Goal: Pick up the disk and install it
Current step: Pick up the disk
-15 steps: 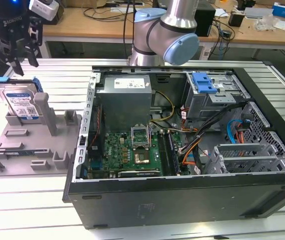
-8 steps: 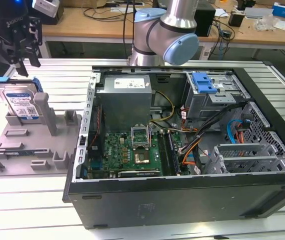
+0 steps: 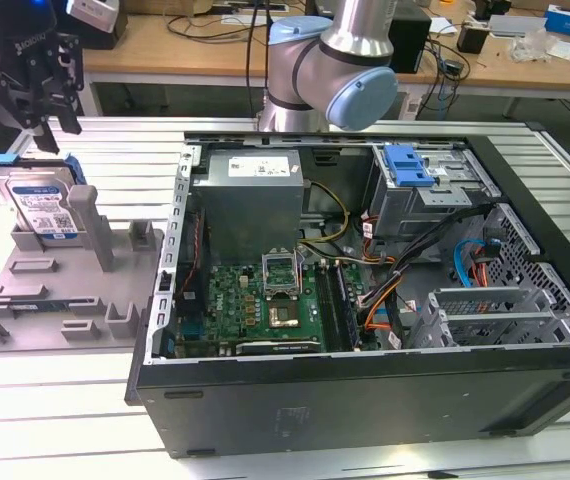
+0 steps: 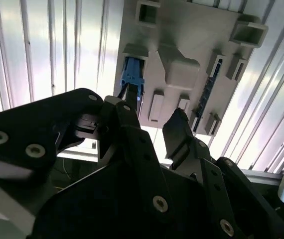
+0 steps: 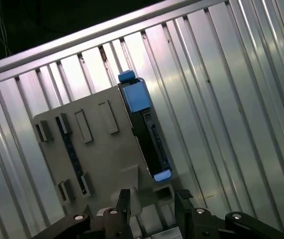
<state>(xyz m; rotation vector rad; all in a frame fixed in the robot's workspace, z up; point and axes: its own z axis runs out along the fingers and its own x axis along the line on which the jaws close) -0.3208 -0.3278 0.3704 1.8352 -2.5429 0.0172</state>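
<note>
One disk (image 3: 40, 200), standing on edge in slot of one grey fixture (image 3: 60, 300) (blue carrier framing it), at 9 o'clock from one open computer case (image 3: 365, 410) in exterior view. One claw (image 3: 50, 135) at 12 o'clock over disk, just above its top edge, pointing down. In first wrist view two fingers (image 5: 123, 201) parted, nothing between. One arm (image 3: 335, 60) behind case. Ribbed worktop (image 3: 65, 440) carries fixture, case.

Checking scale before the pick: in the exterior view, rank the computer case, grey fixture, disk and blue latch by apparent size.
Largest to smallest:
1. computer case
2. grey fixture
3. disk, standing in the fixture
4. blue latch, on the drive cage
</note>
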